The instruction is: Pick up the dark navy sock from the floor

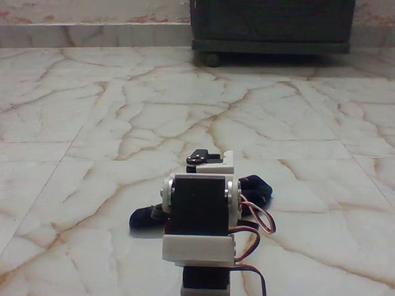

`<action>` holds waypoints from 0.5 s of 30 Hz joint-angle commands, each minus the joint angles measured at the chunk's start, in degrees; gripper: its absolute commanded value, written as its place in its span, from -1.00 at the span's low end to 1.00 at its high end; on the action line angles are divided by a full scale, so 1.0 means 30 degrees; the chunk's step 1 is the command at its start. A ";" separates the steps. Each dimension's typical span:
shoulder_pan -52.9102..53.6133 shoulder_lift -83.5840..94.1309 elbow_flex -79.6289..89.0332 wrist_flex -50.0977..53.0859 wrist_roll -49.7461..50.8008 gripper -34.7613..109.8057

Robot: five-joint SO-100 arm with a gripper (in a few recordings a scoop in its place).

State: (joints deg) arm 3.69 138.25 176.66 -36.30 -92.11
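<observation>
Presently, the fixed view looks along the floor (123,111) from low behind the arm (199,228), which rises at the bottom centre of the picture and blocks much of what lies beyond it. The arm is built of black servo blocks in white brackets, with red and dark wires (262,225) looping off its right side. The gripper (207,160) sits at the far end of the arm, raised well clear of the floor; its black and white parts show above the upper servo, but the fingers are hidden behind the arm, so whether they stand apart or closed I cannot tell.

The dark navy sock (145,217) lies on the floor directly under and beyond the arm, stretched across it (one end shows at the arm's left, the other at its right, higher in the picture). Whether the gripper touches the sock is not visible.

The floor is glossy cream marble with brown-orange veins. A dark wooden cabinet (271,24) stands at the far wall, upper right, well apart from the arm.
</observation>
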 commanded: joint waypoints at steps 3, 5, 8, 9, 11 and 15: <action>-0.1260 0.0645 0.0000 -0.0352 0.0498 -0.52; -0.1260 0.0645 0.0000 -0.0234 0.0498 -0.52; -0.1260 0.0645 0.0000 -0.0176 0.0674 -0.52; -0.1230 0.0645 0.0000 -0.0176 0.0645 -0.52; -0.1260 0.0645 0.0000 -0.0176 0.0732 -0.52; -0.1260 0.0615 0.0000 -0.0059 0.0850 -0.52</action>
State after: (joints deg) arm 0.26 138.25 176.66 -36.74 -90.26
